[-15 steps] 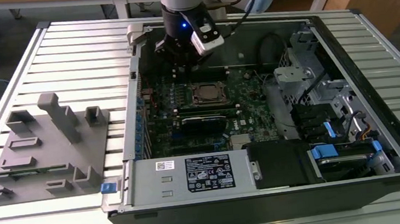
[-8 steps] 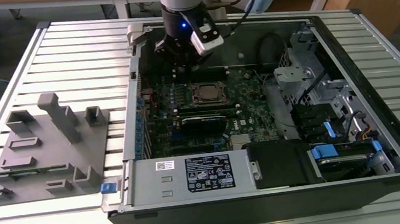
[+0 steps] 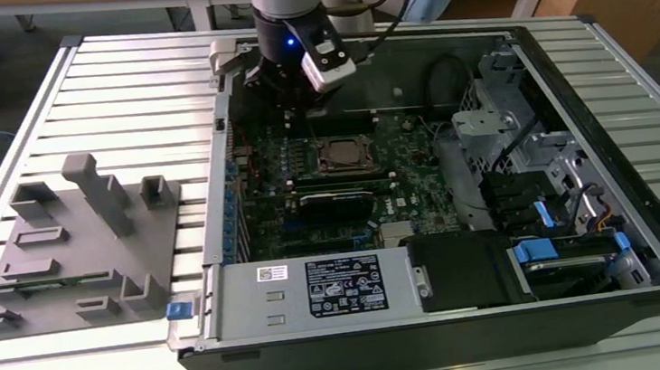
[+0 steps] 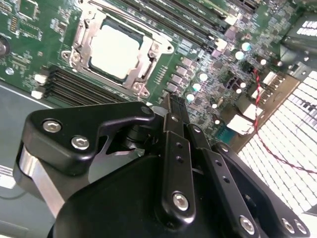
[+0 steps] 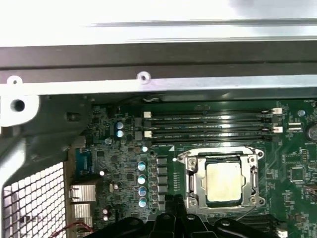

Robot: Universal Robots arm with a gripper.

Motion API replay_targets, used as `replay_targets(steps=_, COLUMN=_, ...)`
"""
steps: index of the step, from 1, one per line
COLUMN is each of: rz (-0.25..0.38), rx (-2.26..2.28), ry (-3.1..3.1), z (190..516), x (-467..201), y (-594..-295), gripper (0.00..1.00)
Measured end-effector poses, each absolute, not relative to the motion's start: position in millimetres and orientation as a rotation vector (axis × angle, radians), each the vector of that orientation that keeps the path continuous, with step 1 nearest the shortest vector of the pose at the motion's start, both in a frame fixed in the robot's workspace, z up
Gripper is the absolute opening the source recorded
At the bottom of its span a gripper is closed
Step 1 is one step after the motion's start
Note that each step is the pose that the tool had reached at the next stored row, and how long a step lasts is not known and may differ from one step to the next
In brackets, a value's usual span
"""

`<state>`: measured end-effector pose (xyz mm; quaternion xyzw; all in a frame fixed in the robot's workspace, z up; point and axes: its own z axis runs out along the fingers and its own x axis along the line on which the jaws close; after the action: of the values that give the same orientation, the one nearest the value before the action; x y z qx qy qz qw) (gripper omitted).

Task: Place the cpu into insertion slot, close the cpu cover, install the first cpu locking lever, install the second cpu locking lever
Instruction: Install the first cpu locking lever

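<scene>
Small square silvery-grey cpu (image 4: 116, 49) sits in its socket, with the thin metal frame cover (image 4: 79, 47) down around it. I read the black gripper (image 4: 176, 101) as closed and empty, hovering just beyond the socket's far side. Risk: a descent off-line could scrape the green motherboard (image 4: 49, 25) or skew the cover

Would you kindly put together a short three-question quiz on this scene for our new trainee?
1. True or false: the gripper holds the cpu.
2. The cpu cover is: A) down over the cpu; B) standing upright; C) lying on the table.
3. Fill in: the grey fixture plate lies on the exterior view's ____ of the computer case.
Key: 1 false; 2 A; 3 left.
</scene>
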<state>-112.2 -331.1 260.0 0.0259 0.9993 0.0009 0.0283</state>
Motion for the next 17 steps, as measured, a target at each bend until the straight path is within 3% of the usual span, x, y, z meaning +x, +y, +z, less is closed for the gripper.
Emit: replay_targets(steps=17, rz=0.003, rx=0.082, ry=3.084, z=257.1, x=-116.8, y=-314.1, gripper=0.11)
